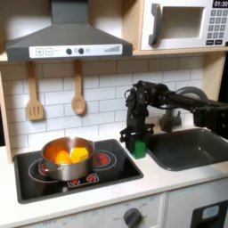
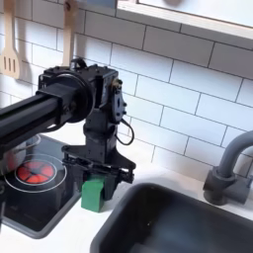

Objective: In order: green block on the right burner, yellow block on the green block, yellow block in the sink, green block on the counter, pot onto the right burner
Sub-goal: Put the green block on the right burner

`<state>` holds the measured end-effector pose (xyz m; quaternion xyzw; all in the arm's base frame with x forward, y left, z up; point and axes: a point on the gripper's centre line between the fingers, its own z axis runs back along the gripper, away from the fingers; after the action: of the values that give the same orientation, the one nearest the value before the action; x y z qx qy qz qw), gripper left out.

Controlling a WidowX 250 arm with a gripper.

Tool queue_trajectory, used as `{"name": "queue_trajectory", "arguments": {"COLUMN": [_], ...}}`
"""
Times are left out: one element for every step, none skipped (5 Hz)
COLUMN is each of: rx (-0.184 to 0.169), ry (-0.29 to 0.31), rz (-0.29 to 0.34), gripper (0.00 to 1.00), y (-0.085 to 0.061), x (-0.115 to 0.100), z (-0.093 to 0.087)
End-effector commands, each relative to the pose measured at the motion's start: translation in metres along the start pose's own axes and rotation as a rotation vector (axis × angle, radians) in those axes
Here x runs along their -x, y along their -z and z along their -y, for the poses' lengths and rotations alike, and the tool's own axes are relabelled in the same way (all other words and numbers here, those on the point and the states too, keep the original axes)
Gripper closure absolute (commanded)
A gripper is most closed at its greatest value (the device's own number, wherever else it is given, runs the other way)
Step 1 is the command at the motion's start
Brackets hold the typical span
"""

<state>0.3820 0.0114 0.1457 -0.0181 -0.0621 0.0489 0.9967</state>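
White-tiled toy kitchen; on the counter [image 1: 169, 178], the hand [image 2: 97, 178] seemingly grips the green block [image 2: 91, 195].

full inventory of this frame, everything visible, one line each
green block: 1, bright green, on the counter between cooktop and sink, at the gripper's tips
yellow block: 1, yellow, inside the pot
orange piece: 1, orange, inside the pot beside the yellow block
pot: 1, steel, on the cooktop's burner at the first exterior view's left
sink: 1, dark grey, with faucet
wooden utensils: 2, hanging on the tiles
range hood: 1, grey
microwave: 1, upper shelf
gripper: 1, black, lowered at the green block; jaw state unclear
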Motion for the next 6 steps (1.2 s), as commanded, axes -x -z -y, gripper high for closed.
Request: {"name": "queue_trajectory", "arguments": {"rx": [0.023,0.048,0.049,0.046,0.041,0.038], "ry": [0.023,0.029,0.040,0.025,0.028,0.031], "rz": [-0.015,-0.020,-0.034,-0.020,-0.029,-0.031], "gripper": [1.00,1.00,1.00,1.00,1.00,1.00], "y": [-0.004,-0.016,-0.021,-0.032,-0.031,-0.026], "x": [0.004,0.005,0.008,0.009,0.011,0.012], "z": [0.000,-0.002,-0.010,-0.027,-0.037,-0.050]}}
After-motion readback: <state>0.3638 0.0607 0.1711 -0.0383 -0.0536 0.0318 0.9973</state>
